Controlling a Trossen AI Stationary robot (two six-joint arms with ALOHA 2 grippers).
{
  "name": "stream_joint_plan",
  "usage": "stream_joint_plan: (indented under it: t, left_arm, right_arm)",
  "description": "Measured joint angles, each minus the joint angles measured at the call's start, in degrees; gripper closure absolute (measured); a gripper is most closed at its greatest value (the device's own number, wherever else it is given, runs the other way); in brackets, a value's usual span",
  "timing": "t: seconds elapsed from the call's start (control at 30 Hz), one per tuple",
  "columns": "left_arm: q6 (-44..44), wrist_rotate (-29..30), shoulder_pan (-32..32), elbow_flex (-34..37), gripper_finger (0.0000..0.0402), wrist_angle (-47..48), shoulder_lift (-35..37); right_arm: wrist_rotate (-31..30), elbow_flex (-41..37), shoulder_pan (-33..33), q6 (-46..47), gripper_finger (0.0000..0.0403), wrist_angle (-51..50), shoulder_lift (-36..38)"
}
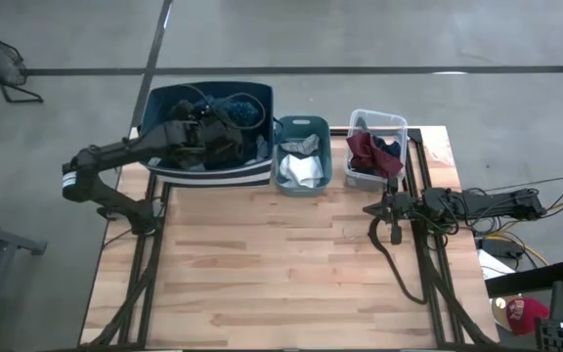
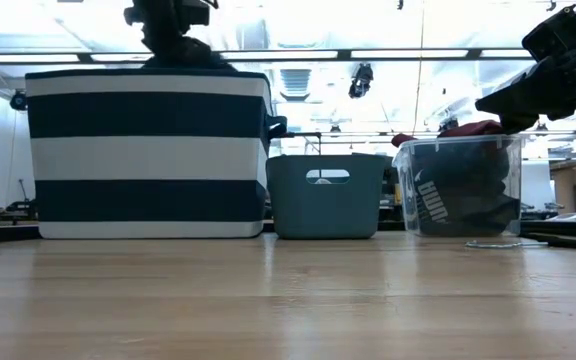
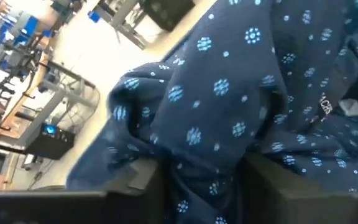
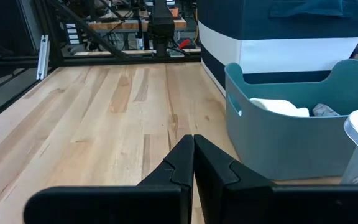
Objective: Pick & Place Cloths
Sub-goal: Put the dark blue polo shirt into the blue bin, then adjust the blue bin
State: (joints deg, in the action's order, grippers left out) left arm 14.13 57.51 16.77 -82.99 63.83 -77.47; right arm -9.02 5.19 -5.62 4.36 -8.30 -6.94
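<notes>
The dark teal patterned cloth [image 3: 229,93], sprinkled with pale dots, fills the left wrist view and bunches inside the big navy-and-white striped bin [image 1: 208,172] at the table's far left. My left gripper [image 1: 206,124] reaches into that bin from above and is opening over this cloth; in the low view it [image 2: 173,20] sits just above the bin's rim. White and grey cloths [image 1: 299,168] lie in the teal bin [image 1: 303,123]. Maroon [image 1: 363,152] and navy [image 1: 389,152] cloths fill the clear bin [image 2: 458,190]. My right gripper [image 4: 193,144] is shut and hovers over the table's right side. My left gripper is part open over a bunched fold of the dark teal patterned cloth [image 3: 194,180], coming from above. Several layers are gathered there. The rest of the cloth spreads out beyond the fingers and drops into the striped bin.
The three bins stand in a row along the table's far edge. The wooden tabletop [image 1: 281,264] lies bare in front of them. Black cables [image 1: 399,269] trail along the right side beneath my right arm [image 1: 477,203].
</notes>
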Motion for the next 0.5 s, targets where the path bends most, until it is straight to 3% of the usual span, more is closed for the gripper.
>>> stream_joint_plan:
  t: [0.17,0.27,0.5]
  left_arm:
    - [2.39,-3.40,0.12,0.63,0.0169,2.07,0.02]
    - [4.41,-8.50,0.27,-0.39,0.0140,2.98,0.04]
    - [3.59,-23.68,-0.88,-2.90,0.0136,3.55,0.07]
  right_arm:
    - [0.01,0.00,-0.01,0.00,0.0394,0.00,0.00]
    - [0.01,0.00,0.00,0.07,0.0394,0.00,0.00]
    - [0.01,0.00,0.01,-0.01,0.0394,0.00,0.00]
